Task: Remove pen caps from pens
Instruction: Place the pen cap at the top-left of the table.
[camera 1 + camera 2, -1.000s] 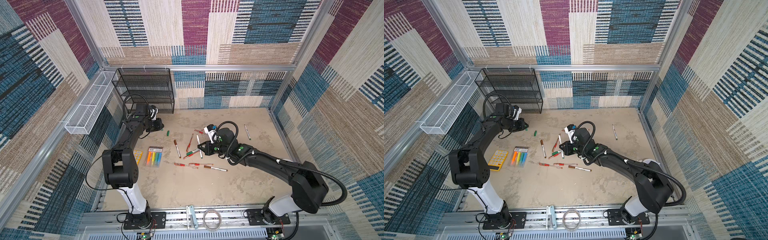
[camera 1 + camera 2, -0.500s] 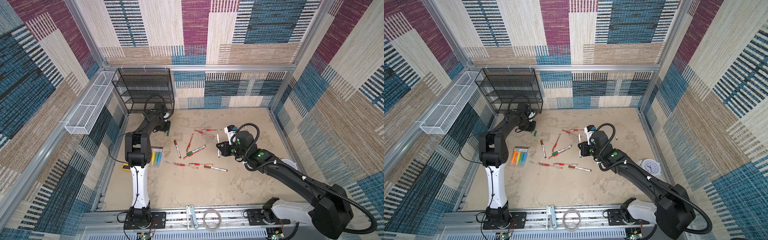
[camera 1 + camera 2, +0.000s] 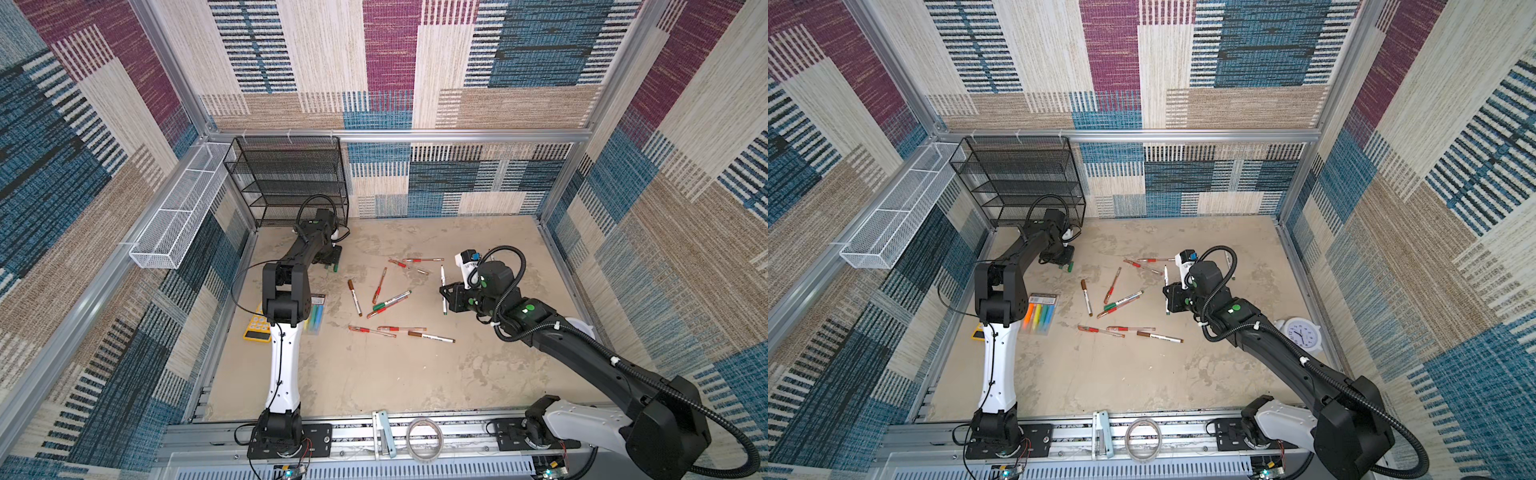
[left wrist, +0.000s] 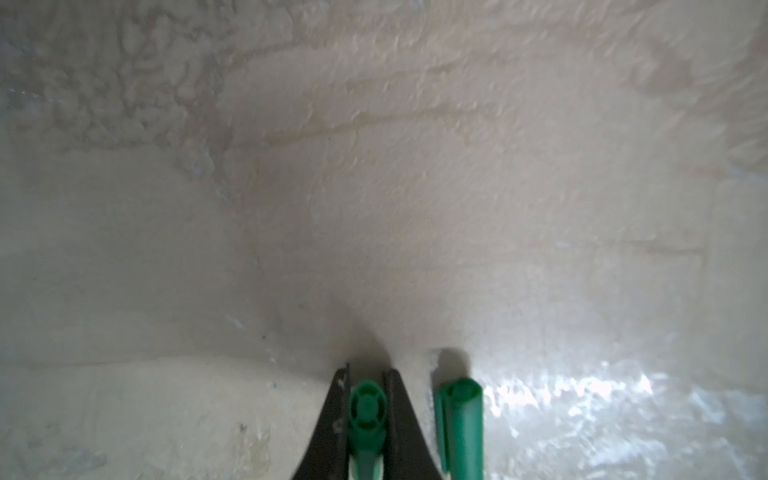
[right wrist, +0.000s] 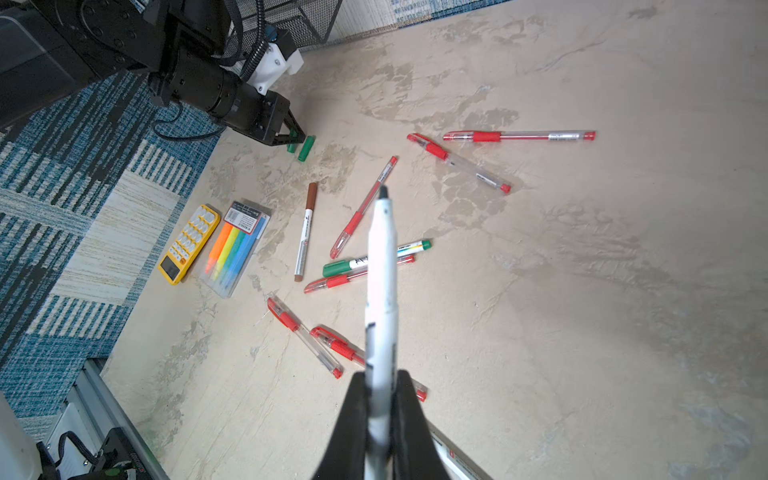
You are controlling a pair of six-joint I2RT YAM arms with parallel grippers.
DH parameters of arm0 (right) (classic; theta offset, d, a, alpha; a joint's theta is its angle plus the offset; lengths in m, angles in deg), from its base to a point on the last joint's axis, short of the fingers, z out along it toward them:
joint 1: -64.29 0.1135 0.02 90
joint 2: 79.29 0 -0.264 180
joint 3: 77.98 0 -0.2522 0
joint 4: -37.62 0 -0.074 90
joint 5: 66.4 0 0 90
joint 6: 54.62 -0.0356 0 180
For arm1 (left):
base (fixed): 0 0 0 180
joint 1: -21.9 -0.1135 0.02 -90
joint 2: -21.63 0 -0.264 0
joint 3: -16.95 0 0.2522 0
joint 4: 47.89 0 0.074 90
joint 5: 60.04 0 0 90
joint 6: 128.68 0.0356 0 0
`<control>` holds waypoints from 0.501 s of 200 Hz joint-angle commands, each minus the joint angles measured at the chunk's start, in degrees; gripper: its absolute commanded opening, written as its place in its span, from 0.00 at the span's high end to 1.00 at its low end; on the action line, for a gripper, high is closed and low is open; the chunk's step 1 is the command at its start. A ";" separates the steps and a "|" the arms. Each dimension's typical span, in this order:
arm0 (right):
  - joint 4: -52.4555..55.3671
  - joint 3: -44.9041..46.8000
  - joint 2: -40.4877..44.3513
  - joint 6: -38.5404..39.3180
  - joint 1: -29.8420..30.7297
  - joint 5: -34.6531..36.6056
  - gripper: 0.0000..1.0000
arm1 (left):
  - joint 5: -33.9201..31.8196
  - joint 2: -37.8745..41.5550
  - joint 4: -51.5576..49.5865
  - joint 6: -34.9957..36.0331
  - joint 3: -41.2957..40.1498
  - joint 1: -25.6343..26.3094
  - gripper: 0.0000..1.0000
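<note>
Beige mottled desk (image 3: 374, 374) under everything; at its far left corner, black mesh rack (image 3: 291, 178), with white wire basket (image 3: 174, 224) on the wall beside; near the right edge, white clock (image 3: 1300, 332); near the left edge, clear highlighter pack (image 5: 235, 245) just beside yellow calculator (image 5: 189, 243); across the middle, loose pens (image 3: 392, 299) scattered flat, clear-barrelled with red bands or white-barrelled with green or brown ends, several with caps on. Right of that scatter, right fingers (image 5: 353, 415) clenched on a white-barrelled pen (image 5: 382, 266), dark tip bare, held clear of the desk. In front of the rack, left fingers (image 4: 332, 415) clamped on a green pen cap (image 4: 365, 411), probably very low over the desk, contact unclear; second green cap (image 4: 459, 424) lying just beside, apart from it.
</note>
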 commanded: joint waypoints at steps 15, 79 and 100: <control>-0.07 -0.90 -0.13 0.32 -0.27 -0.33 1.00 | -1.53 -0.86 -1.32 0.67 -0.06 -0.08 0.83; -0.14 -0.80 0.27 0.93 -0.52 0.56 1.00 | -0.70 1.35 -1.93 -0.45 -0.40 -0.18 0.70; 0.45 -1.33 0.20 0.90 -0.87 0.94 1.00 | -0.97 3.73 -1.85 -0.36 -1.72 0.13 0.68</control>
